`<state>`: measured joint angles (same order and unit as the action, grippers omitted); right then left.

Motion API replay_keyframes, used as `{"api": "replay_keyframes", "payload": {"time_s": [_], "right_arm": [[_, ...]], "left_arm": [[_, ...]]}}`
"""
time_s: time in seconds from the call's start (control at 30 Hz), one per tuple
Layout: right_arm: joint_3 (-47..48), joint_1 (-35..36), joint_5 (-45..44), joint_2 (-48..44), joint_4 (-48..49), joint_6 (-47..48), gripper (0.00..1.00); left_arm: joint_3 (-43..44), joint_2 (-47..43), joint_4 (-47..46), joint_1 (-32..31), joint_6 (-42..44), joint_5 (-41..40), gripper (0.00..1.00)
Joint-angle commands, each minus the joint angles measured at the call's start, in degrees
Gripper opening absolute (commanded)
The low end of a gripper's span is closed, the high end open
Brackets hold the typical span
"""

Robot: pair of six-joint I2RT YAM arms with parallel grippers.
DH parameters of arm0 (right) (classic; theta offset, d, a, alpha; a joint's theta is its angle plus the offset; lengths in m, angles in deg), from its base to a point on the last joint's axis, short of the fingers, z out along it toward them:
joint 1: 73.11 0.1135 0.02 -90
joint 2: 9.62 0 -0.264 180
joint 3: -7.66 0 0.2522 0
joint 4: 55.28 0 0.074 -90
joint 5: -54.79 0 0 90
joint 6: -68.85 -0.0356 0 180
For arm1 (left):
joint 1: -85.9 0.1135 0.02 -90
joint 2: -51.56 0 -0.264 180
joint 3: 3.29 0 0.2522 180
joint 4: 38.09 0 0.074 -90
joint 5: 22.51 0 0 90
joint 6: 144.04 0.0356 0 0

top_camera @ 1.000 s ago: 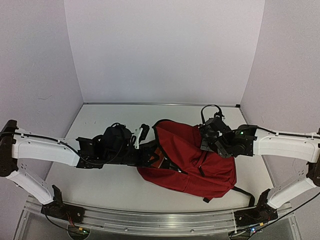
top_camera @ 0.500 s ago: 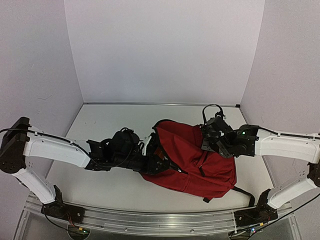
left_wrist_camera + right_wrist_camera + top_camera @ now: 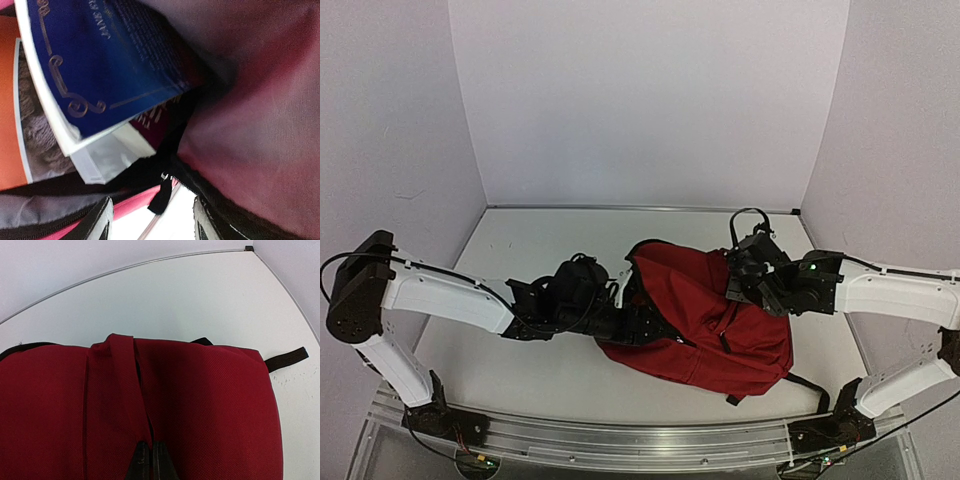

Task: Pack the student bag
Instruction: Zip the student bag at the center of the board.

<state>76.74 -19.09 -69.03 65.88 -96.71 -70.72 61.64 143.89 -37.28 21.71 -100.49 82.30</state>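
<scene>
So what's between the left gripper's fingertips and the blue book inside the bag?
In the left wrist view, the student bag's black zipper edge, with its pull tab hanging down, runs between the left gripper and the blue book.

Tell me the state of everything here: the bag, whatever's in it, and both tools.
bag: lying down, unzipped.
blue book: closed, inside the bag.
left tool: open, at the bag's mouth, holding nothing.
right tool: shut on a fold of the bag.
</scene>
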Motion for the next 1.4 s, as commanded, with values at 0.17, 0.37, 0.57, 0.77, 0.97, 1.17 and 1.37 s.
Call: {"api": "replay_keyframes", "payload": {"time_s": [0.17,0.37,0.57,0.77,0.97,1.17,1.37], "right_arm": [[-0.8,-0.5,-2.2,-1.9,-1.6,-0.1,0.00],[-1.0,-0.5,-2.5,-2.1,-1.6,-0.3,0.00],[-1.1,-0.5,-3.1,-2.6,-1.6,-0.3,0.00],[-2.0,-0.5,-4.2,-2.5,-1.5,-0.7,0.00],[-3.1,-0.5,-4.5,-1.6,-1.5,-1.8,0.00],[-2.7,-0.5,-4.5,-1.4,-1.6,-1.7,0.00],[-2.3,-0.5,-4.2,-1.7,-1.6,-0.8,0.00]], "left_arm": [[5.2,3.1,-3.7,0.0,-1.1,0.8,0.33],[4.8,3.0,-3.7,0.1,-1.9,0.7,0.11],[2.9,2.0,-3.2,0.0,-3.4,-0.2,0.00],[1.5,-1.4,2.1,0.1,-4.4,-5.4,0.00],[-0.4,-6.5,6.7,0.5,-5.8,-10.1,0.00],[-3.9,-10.6,6.9,2.1,-7.2,-10.2,0.00],[-7.9,-14.8,7.4,5.7,-9.1,-10.2,0.00]]}}
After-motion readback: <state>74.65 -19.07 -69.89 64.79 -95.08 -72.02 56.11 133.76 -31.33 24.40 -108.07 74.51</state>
